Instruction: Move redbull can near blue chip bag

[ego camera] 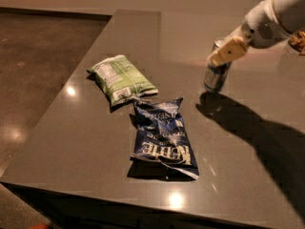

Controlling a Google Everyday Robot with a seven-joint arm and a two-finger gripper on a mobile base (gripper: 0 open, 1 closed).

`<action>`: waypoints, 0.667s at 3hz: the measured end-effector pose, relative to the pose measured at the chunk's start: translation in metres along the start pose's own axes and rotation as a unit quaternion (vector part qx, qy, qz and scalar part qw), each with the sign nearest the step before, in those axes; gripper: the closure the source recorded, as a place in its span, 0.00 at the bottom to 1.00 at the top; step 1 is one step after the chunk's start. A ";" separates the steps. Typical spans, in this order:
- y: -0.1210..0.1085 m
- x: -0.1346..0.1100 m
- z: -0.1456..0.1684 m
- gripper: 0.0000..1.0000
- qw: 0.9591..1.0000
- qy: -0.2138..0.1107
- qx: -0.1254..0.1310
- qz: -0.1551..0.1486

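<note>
The redbull can [214,75] is a slim blue-and-silver can held in my gripper [227,51], whose tan fingers close around its upper part. It hangs just above the dark table [86,142], slightly tilted, with its shadow right below it. The blue chip bag [163,138] lies flat at the table's front middle, navy with white lettering. The can is to the right of and behind the bag, about a can's height from the bag's far end. My arm reaches in from the upper right.
A light green-and-white chip bag [121,78] lies left of the can, touching the blue bag's far end. A brown object [299,41] shows at the right edge. The table's left and front edges drop to a brown floor [33,70].
</note>
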State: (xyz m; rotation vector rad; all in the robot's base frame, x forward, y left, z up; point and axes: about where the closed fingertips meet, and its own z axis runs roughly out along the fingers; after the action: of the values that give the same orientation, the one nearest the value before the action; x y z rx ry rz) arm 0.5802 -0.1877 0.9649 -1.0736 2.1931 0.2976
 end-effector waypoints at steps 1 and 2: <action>0.039 0.021 -0.021 1.00 1.000 0.002 -0.014 -0.005; 0.067 0.036 -0.031 1.00 1.000 0.006 -0.019 -0.019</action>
State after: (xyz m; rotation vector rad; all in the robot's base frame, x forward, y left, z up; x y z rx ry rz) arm 0.4985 -0.1819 0.9587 -1.1396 2.1834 0.3168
